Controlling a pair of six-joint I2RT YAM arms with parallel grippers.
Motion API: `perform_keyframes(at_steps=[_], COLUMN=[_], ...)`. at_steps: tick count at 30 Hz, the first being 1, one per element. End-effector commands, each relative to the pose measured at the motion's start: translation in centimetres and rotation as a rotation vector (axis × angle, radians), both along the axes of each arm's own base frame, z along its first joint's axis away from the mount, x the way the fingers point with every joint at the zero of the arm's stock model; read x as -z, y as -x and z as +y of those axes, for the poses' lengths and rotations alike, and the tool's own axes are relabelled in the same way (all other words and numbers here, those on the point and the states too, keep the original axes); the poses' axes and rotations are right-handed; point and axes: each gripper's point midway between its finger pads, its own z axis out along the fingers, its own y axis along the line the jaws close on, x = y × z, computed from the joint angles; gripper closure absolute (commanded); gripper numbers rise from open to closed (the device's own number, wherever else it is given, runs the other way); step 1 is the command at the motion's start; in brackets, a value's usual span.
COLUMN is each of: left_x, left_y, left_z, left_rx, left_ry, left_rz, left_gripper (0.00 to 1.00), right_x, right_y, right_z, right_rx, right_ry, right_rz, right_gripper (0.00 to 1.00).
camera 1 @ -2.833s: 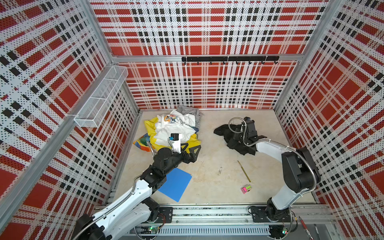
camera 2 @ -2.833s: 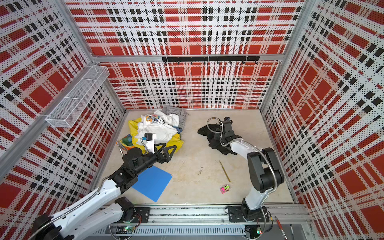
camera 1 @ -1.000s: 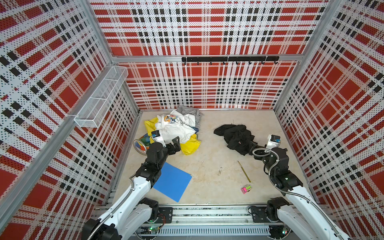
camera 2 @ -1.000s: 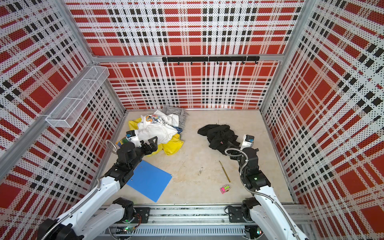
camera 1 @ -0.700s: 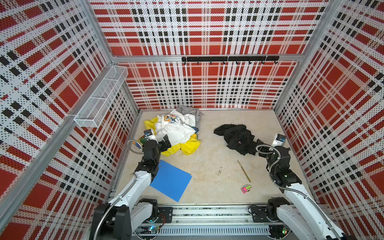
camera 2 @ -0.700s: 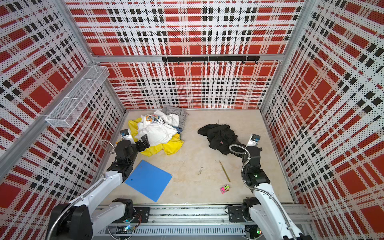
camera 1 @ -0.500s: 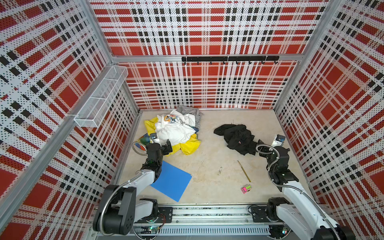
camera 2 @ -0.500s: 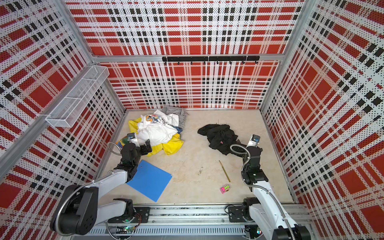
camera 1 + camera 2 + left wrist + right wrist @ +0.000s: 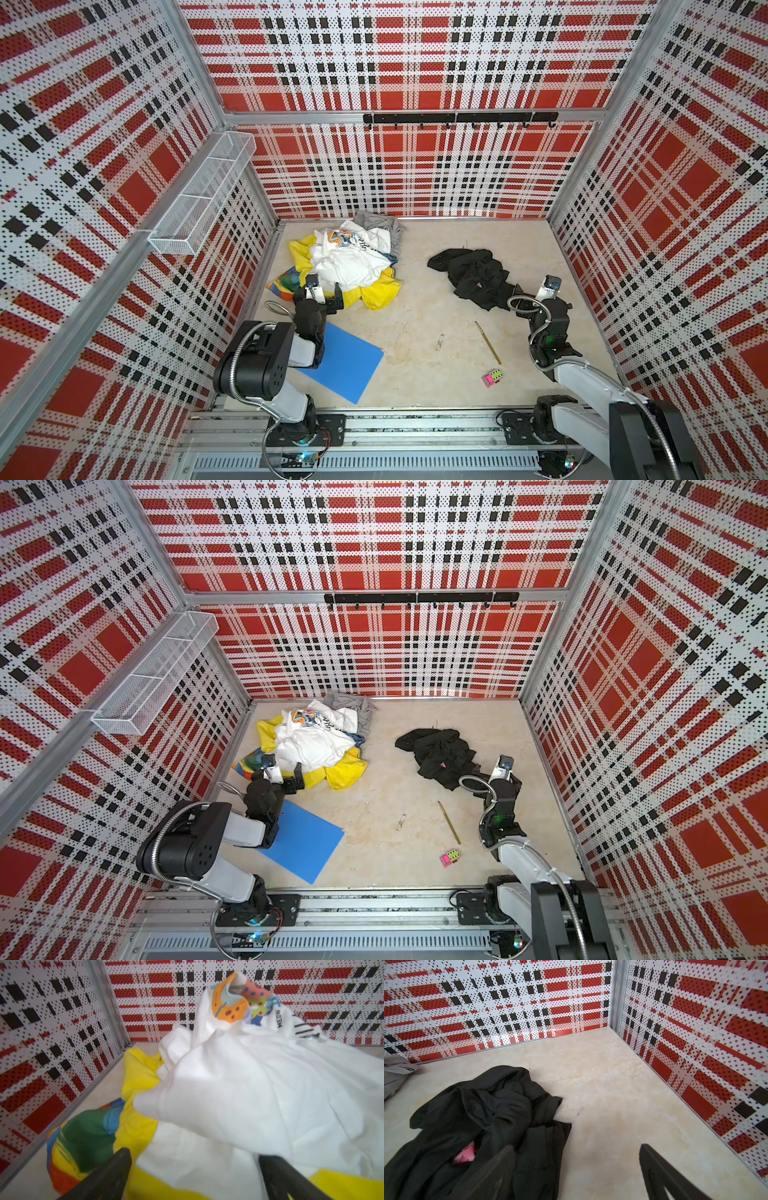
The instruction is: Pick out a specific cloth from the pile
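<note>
Two fabric heaps sit well apart on the beige counter [image 9: 419, 324]. Far-left corner: the pile [image 9: 353, 257], w/ a white printed shirt [image 9: 347, 270] on top, yellow cloth [image 9: 384, 291] spilling out underneath toward the front, a grey garment [image 9: 384, 222] at the back by the wall & a multicoloured piece [image 9: 282, 286] at the left edge. Right of centre: the cloth [image 9: 473, 270], black, crumpled, lying alone on the counter, clear of the pile. Its small pink tag [image 9: 480, 286] faces up nr the front edge.

Left claw [image 9: 318, 294] is low at the pile's front edge, fingers apart. Left wrist view: white shirt & yellow cloth fill the gap btwn the two black fingers [image 9: 104, 1178]; can't tell if they touch the fabric.

Right claw [image 9: 536, 293] sits just beside the cloth's front-right edge, fingers spread wide. Right wrist view: one finger [image 9: 492, 1176] overlaps the black fabric nr the tag, the other stands over bare counter. Contact w/ the cloth can't be judged.

Both top views also show a blue folder [image 9: 303, 841] flat at front left, partly hidden by the left arm. A thin yellowish stick [image 9: 449, 823] & a small pink block [image 9: 450, 857] lie at front right, apart from each other & from the cloth. White wire basket [image 9: 199, 203] hangs on the left wall; black hook rail [image 9: 457, 118] runs along the back wall.
</note>
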Motion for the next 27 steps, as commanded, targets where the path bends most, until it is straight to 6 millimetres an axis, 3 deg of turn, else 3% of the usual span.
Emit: perform_keyframes(at_steps=[1,13,18,27], left_x=[-1.6,-1.6,-1.6,-1.6], left_y=[-0.8,-0.7,-0.8,-0.7], left_z=[0.0,-0.1,-0.2,-0.9], left_rx=[0.054,0.052,0.055,0.103], left_ry=[0.046,0.044,0.042,0.038], left_rz=[-0.043,-0.044,-0.044,-0.045], left_gripper=[0.01,0.01,0.01,0.01], right_x=[-2.3,-2.8,-0.8,-0.5], right_y=[-0.8,-3.2,-4.8,-4.7], right_z=[-0.5,-0.3,0.7,0.3], right_rx=[0.019,-0.001,-0.064,-0.055], right_ry=[0.046,0.120,0.141,0.125], right_rz=[-0.130,-0.199,-0.166,-0.164], right_gripper=[0.00,0.00,0.00,0.00])
